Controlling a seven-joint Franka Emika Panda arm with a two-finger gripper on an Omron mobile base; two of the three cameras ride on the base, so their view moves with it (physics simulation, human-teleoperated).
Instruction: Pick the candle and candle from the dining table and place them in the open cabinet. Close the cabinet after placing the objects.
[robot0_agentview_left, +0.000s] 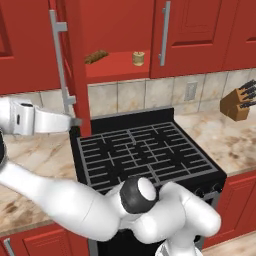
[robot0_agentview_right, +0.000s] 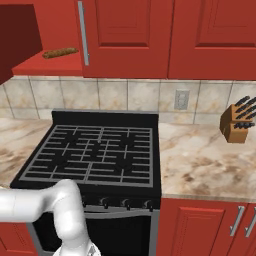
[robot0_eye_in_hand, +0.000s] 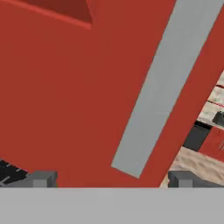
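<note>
My two-finger hand (robot0_eye_in_hand: 109, 178) has its tips spread wide apart, empty, close against the red panelled cabinet door (robot0_eye_in_hand: 78, 96), whose long silver bar handle (robot0_eye_in_hand: 164, 87) runs ahead between the tips. In the left base view my hand (robot0_agentview_left: 75, 121) sits at the open door's lower edge. The golden-tan squat candle (robot0_agentview_left: 138, 58) stands on the red shelf (robot0_agentview_left: 117, 67) inside, up and to my right; the brown elongated lump (robot0_agentview_left: 96, 56) lies nearer me on that shelf.

A kitchen: gas stove (robot0_agentview_left: 145, 152), red cabinets (robot0_agentview_right: 165, 35), knife block (robot0_agentview_right: 237, 122).
</note>
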